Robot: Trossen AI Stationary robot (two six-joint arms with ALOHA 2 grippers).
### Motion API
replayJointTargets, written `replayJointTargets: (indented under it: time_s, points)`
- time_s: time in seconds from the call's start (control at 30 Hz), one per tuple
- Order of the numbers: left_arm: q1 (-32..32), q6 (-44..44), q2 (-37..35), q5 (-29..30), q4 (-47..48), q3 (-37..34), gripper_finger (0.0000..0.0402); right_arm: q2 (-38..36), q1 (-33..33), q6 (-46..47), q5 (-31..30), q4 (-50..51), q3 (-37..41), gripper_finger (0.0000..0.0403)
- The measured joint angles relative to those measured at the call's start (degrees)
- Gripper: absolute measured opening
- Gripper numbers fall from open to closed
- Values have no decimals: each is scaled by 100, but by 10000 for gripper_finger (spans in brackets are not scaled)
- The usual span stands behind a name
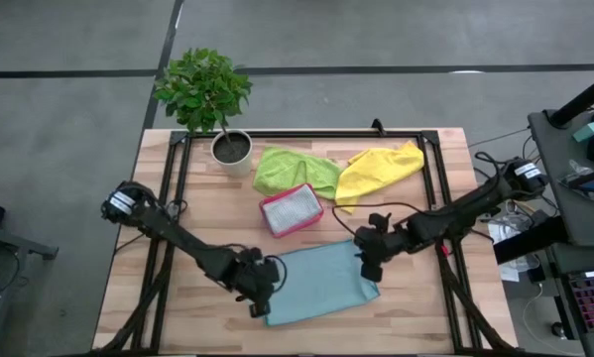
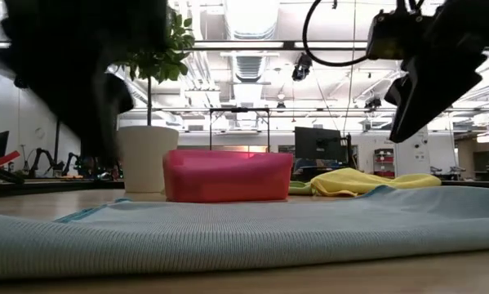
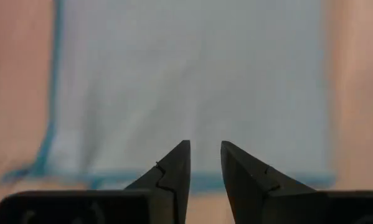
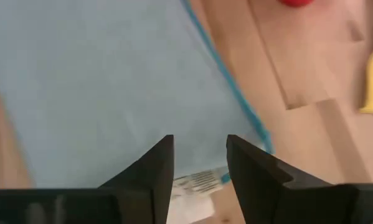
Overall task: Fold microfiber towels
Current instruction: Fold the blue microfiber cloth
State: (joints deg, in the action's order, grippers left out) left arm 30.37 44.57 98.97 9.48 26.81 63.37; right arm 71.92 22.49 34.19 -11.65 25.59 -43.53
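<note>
A light teal-blue microfiber towel (image 1: 321, 285) lies spread flat near the front edge of the wooden bench (image 1: 445, 198), its long axis running roughly along that edge, with a robot arm posted at each short end. The left pincer (image 1: 260, 298) hovers over the middle of the towel's left edge; its wrist view shows the two dark fingertips (image 3: 177, 163) parted by a narrow gap with nothing between them, the cloth's darker hem just ahead and the towel stretching away beyond it. The right pincer (image 1: 368, 266) hangs above the towel's right edge, toward the back-right corner, its fingers (image 4: 158, 163) released and empty, the hemmed edge and a white care label (image 4: 195, 183) directly below.

Judged from this layout, the towel sits squarely between the two pincers, each nearest its own end, so a fold would likely call for both to drop onto their ends together.

Behind the towel, toward the bench's middle, rests a small pink rectangular plastic tray (image 1: 291, 209) with a pale grey cloth (image 1: 291, 207) in it. A crumpled lime green towel (image 1: 295, 170) and a crumpled yellow towel (image 1: 381, 169) lie near the back edge, beside a potted green plant (image 1: 232, 149).
</note>
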Motion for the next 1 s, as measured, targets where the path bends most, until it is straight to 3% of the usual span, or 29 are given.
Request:
replayJointTargets:
  time_s: [0.13,0.37,0.73,1.0]
  points:
    - [52,32,-7,422,806,-108,74,63,201,-4,-98,-347,5,130]
    - [-3,-341,-47,879,834,-501,80,63,278,-31,-191,-497,7,126]
    - [-217,-646,-89,1774,774,-725,151,63,276,-76,-252,-534,17,134]
    - [-266,-737,-90,1531,-667,-1380,152,63,276,-76,-254,-534,20,126]
